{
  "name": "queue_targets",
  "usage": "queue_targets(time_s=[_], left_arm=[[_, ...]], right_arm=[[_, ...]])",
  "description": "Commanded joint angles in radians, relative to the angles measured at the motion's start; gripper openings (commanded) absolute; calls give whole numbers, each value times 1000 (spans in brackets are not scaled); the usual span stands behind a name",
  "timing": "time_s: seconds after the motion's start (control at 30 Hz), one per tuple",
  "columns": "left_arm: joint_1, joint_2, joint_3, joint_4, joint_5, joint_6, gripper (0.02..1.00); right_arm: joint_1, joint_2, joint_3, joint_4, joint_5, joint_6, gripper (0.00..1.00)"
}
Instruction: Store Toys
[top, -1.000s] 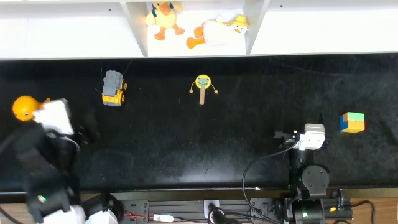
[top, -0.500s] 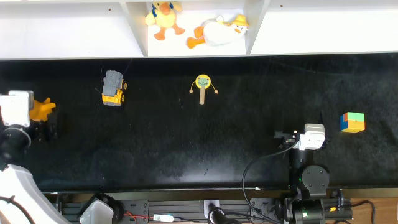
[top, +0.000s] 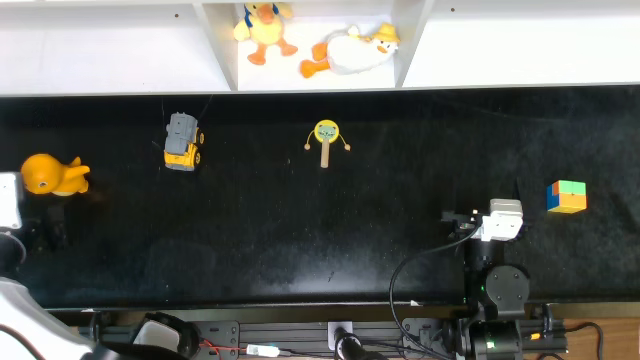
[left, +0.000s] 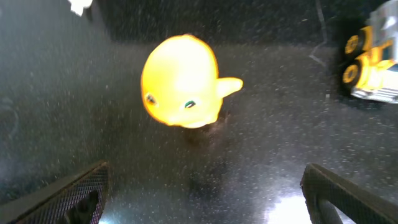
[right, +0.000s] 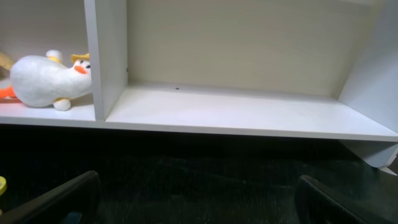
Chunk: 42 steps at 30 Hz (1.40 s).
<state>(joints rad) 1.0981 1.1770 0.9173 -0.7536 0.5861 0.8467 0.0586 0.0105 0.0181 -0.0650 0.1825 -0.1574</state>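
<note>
The counter (top: 300, 230) carries four loose toys. The white shelf (top: 520, 40) runs along its far edge, and the middle compartment already holds a white plush duck (top: 345, 52) and a yellow plush duck (top: 262, 25).

**Item near the left pincer: orange duck (left: 180, 81).**
- Location: far left of the counter, just ahead of the left pincer (left: 205, 186).
- Pincer state: fingers spread wide, nothing between them, no contact with the toy.
- Handling: smooth, rounded and glossy, so probably hollow, light, slightly yielding and prone to slip.
- Grasp: close across the widest part of the round body, low enough that the curve does not squeeze it upward. Avoid the small protrusion at its side.

**Other items.**
- The toy truck (top: 181, 141) looks rigid; grip its flat flanks, not the wheels.
- The colour cube (top: 566, 197), far right, is stiff, with parallel faces that suit a plain pinch.
- The rattle (top: 325, 135), mid-counter, is thin and light; take the handle.

The right pincer (right: 199, 193) is spread and empty, facing an empty shelf compartment.
</note>
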Motion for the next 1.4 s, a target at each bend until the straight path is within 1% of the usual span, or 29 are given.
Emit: queue_targets(time_s=[0.03,0.27,0.53,0.57,0.6,0.73,0.8,0.83,0.87,0.9,1.07,1.2,1.3,1.4], left_arm=[[8,103,27,47,67,43,996],[-79,236,27,178,63,43,998],[-86,329,27,316,64,35,998],[-86,333,27,324,64,35,956],[-87,335,27,331,64,35,886],[-94,338,27,352,67,36,535],[-100,338,27,356,68,35,400],[-103,338,27,356,70,35,312],[-106,337,27,354,79,34,248],[-108,334,27,354,91,14,213],[-120,289,27,352,119,-151,123],[-180,246,50,339,105,-237,119],[-249,246,105,322,36,-325,108],[-343,246,182,296,-109,-395,97]], right_arm=[[-7,-6,-14,5,-6,0,996],[-7,-6,-14,5,-6,0,996],[-7,-6,-14,5,-6,0,993],[-7,-6,-14,5,-6,0,996],[-7,-6,-14,5,-6,0,996],[-7,-6,-14,5,-6,0,996],[-7,-6,-14,5,-6,0,996],[-7,-6,-14,5,-6,0,996],[-7,-6,-14,5,-6,0,993],[-7,-6,-14,5,-6,0,996],[-7,-6,-14,5,-6,0,996],[-7,-6,-14,5,-6,0,996],[-7,-6,-14,5,-6,0,996],[-7,-6,-14,5,-6,0,996]])
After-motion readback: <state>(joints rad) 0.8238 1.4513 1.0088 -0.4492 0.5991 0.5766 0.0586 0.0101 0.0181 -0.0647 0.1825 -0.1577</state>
